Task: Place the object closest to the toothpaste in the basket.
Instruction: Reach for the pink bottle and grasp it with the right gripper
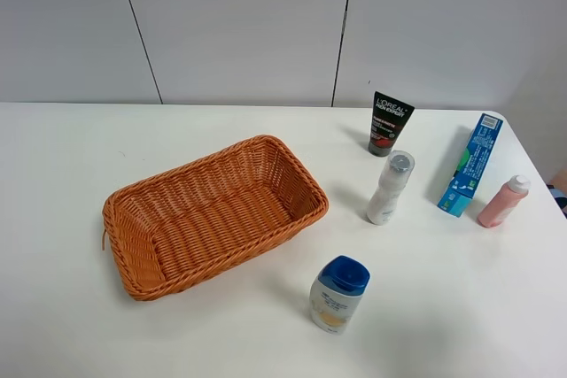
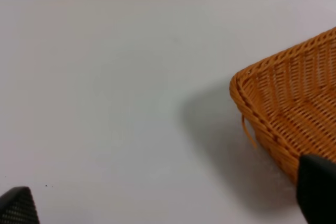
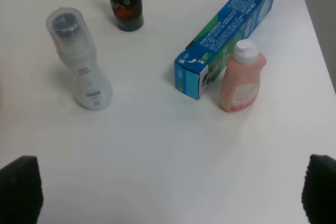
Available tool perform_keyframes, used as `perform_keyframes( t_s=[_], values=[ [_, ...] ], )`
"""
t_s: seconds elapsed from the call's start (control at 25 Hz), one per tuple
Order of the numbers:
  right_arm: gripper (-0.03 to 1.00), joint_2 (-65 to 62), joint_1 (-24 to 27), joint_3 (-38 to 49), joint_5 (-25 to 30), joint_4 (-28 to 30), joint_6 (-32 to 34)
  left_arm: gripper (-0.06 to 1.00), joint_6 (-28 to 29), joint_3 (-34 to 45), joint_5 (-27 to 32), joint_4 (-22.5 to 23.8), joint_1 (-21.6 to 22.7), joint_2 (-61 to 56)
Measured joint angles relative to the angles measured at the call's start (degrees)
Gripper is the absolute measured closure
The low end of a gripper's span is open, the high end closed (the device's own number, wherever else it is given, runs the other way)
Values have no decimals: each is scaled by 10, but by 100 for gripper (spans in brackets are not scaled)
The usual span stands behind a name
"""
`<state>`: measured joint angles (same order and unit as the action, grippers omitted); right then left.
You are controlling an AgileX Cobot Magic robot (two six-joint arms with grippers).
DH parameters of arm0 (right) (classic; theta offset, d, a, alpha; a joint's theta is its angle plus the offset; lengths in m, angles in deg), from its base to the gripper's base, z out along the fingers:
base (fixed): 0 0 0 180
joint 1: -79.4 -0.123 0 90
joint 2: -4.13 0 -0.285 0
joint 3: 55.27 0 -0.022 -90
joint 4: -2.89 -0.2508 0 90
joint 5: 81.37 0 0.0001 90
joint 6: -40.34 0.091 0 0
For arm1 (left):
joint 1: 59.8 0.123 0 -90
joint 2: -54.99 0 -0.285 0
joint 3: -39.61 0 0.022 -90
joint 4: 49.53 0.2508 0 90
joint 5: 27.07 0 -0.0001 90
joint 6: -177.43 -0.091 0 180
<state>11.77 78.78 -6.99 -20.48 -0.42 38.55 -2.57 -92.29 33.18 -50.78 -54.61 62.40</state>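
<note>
Only the tips of the robot's body are visible, at the edges of the two wrist views. The left end effector [image 2: 168, 198] has black fingers [image 2: 316, 188]. One looks smooth, with a rounded upper corner, and the other seems to carry a fine grid pattern on its surface. The right end effector [image 3: 170, 188] has two matte black fingers [image 3: 21, 190], with soft rounded corners, both blurred.

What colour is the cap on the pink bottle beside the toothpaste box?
White cap; right wrist view shows it best.
</note>
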Motion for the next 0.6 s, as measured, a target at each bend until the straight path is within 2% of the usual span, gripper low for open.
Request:
perform_keyframes(
  t_s=[0.6],
  values=[
    [-3,0,0,0,0,0,2,-5,0,0,0,0,0,0]
  ],
)
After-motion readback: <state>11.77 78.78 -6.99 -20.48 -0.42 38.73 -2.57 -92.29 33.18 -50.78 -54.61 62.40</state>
